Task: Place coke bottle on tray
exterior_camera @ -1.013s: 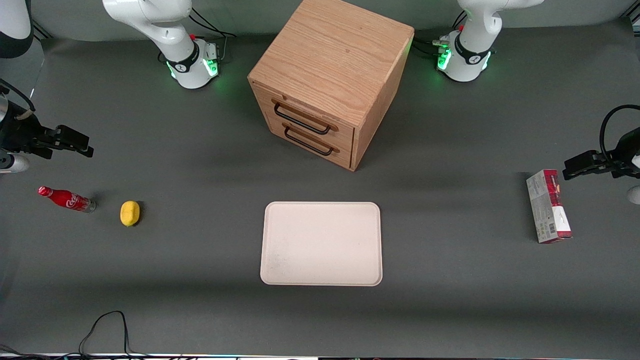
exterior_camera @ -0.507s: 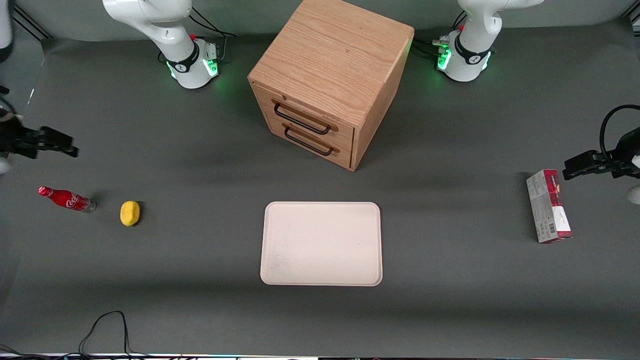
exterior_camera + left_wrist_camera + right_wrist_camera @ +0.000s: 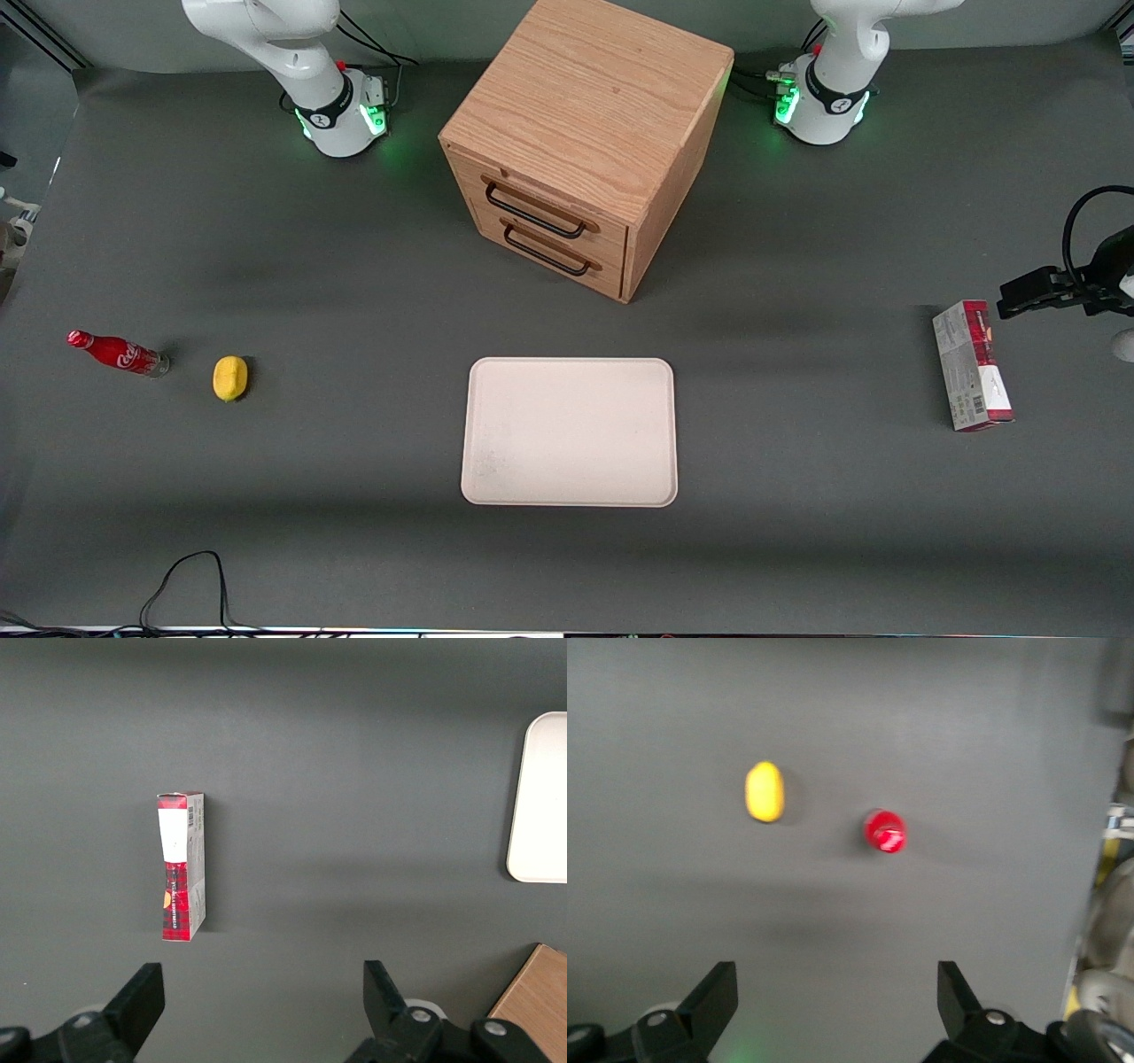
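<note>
High over table, pincer (image 3: 837, 1005) wide apart w/ tips cut off, coke bottle (image 3: 884, 830) on its side, blurred.

You're on a robot lab bench, probably a manipulation test cell: grey mat table (image 3: 354, 532), two white arm bases with green status LEDs (image 3: 341, 115) (image 3: 819, 102) along the frame's top edge, loose cable (image 3: 190, 576) lower left, staged props around a wooden drawer box (image 3: 585, 133).
</note>
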### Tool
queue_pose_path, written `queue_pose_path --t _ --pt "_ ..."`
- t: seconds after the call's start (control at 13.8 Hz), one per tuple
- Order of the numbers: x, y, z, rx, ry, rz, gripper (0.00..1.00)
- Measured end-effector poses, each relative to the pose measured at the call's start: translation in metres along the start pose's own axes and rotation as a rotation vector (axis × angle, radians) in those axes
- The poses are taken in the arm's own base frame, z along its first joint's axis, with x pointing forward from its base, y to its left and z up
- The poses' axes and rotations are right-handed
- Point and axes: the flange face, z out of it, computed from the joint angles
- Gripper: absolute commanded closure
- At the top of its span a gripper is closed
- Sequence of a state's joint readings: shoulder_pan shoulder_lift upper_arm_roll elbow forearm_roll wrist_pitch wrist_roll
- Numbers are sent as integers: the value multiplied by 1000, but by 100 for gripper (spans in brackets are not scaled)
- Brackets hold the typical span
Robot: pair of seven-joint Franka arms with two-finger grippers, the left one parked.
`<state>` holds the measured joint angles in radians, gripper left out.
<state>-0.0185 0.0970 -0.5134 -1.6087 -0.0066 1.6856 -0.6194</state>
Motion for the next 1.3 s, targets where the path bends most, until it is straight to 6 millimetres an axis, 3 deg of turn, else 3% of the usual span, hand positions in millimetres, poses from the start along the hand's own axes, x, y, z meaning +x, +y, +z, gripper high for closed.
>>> queue_pose_path --t 0.29,0.58,0.87,1.09,1.3 --pt "-15 32 5 -16 21 -19 0" --pt "-4 36 28 11 20 -24 0" --pt "13 37 75 13 8 -24 0" --pt "14 35 118 13 21 -19 0" --pt "18 31 149 42 47 -33 0"
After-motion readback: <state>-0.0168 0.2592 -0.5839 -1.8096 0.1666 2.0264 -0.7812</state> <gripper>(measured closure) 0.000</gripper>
